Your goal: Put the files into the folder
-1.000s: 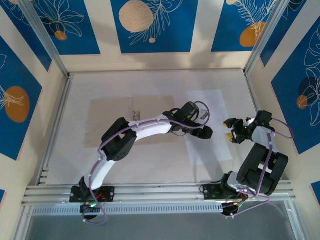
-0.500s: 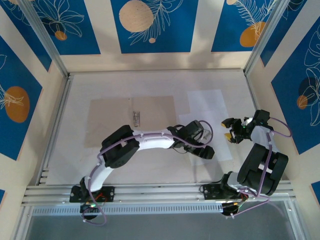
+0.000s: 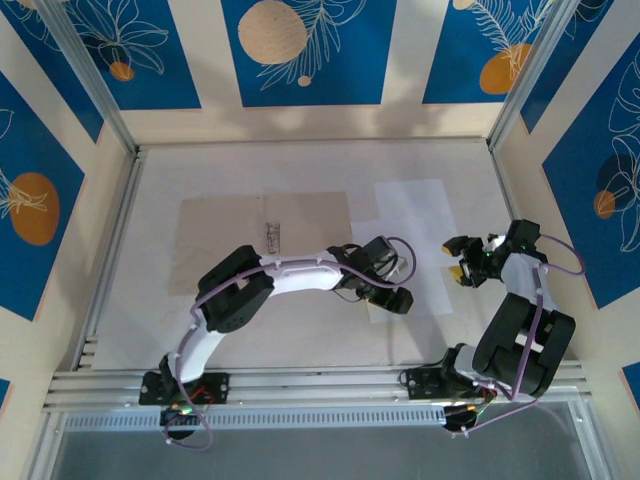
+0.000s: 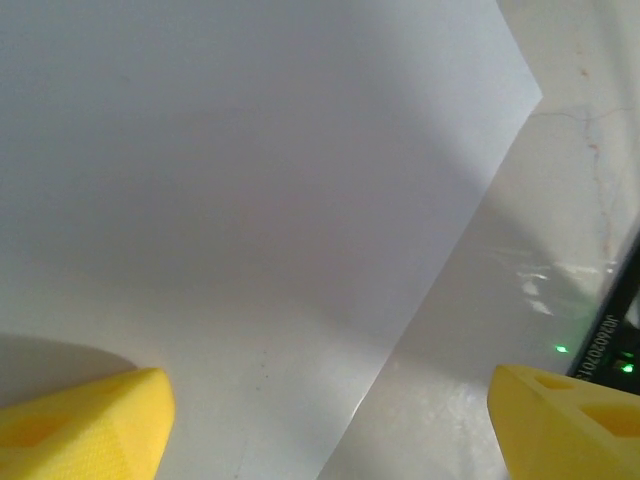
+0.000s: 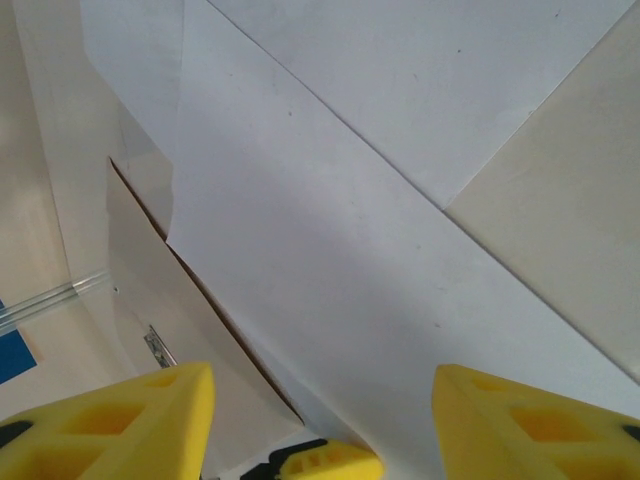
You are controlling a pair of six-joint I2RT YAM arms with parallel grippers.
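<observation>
The files are two white sheets on the table right of centre. One sheet (image 3: 415, 205) lies straight, and the other sheet (image 3: 435, 285) lies askew, overlapping it. The tan folder (image 3: 230, 245) lies open and flat to their left, with its metal clip (image 3: 273, 235) at the spine. My left gripper (image 3: 398, 300) is open, low over the askew sheet (image 4: 220, 200), with its yellow fingers astride that sheet's edge. My right gripper (image 3: 458, 258) hangs open above the sheets' right side, holding nothing. In the right wrist view only the askew sheet runs to the folder (image 5: 200, 340).
Bare pale table (image 4: 540, 230) shows beside the sheet's edge. Aluminium rails (image 3: 110, 250) and patterned walls (image 3: 300, 50) fence the table on three sides. A grooved rail (image 3: 320, 385) runs along the near edge by the arm bases.
My left gripper came toward the near edge and then slightly left, and the top sheet slid and turned askew with it. The right gripper barely moved.
</observation>
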